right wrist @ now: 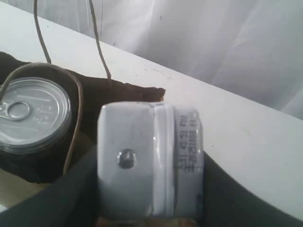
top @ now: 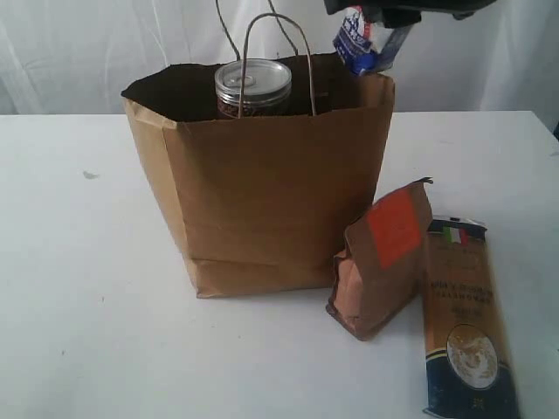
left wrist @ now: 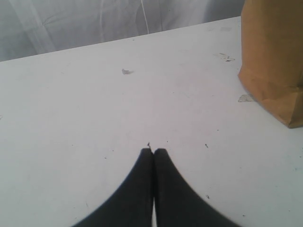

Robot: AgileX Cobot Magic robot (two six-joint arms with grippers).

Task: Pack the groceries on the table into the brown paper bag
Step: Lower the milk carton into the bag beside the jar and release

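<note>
The brown paper bag [top: 262, 201] stands open on the white table [top: 87, 305], and a dark pull-tab can [top: 252, 87] [right wrist: 33, 113] shows inside at its mouth. Above the bag's right rim my right gripper [top: 371, 30] is shut on the small white-blue carton [top: 356, 42] [right wrist: 149, 161], black fingers [right wrist: 236, 198] on both its sides. A brown-orange pouch [top: 384, 262] stands right of the bag. Beside it lies the long brown-blue coffee pack [top: 463, 323]. My left gripper [left wrist: 153, 151] is shut and empty, low over bare table, with the bag's corner [left wrist: 274, 61] off to one side.
Two thin cord handles [top: 279, 52] rise from the bag's mouth near the carton. A white curtain [top: 87, 52] hangs behind the table. The table's far edge runs just behind the bag.
</note>
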